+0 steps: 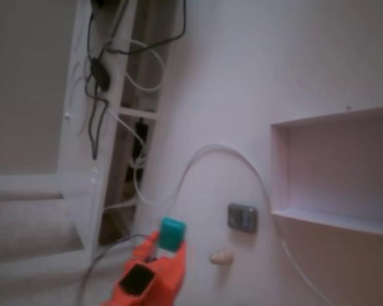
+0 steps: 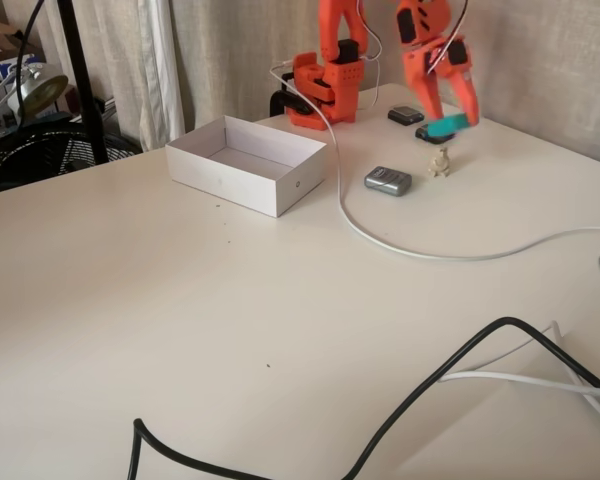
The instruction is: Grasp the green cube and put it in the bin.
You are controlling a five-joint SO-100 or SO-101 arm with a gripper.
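Observation:
The green cube [image 1: 173,232] [image 2: 446,127] is a small teal block pinched between the orange fingers of my gripper [image 1: 168,247] [image 2: 450,118]. It hangs a little above the table, just behind the cream lump. The bin [image 2: 230,180] is a white rectangular box with nothing inside, well to the left of the gripper in one fixed view. In the other fixed view the bin [image 1: 279,172] lies at the right edge, apart from the cube.
A grey metallic object [image 1: 242,217] [image 2: 388,180] and a cream lump [image 1: 221,257] [image 2: 439,161] lie between gripper and bin. A white cable [image 1: 210,150] [image 2: 380,235] curves past them. A black cable [image 2: 430,390] crosses the near table. Small dark items [image 2: 406,115] sit by the arm base [image 2: 325,85].

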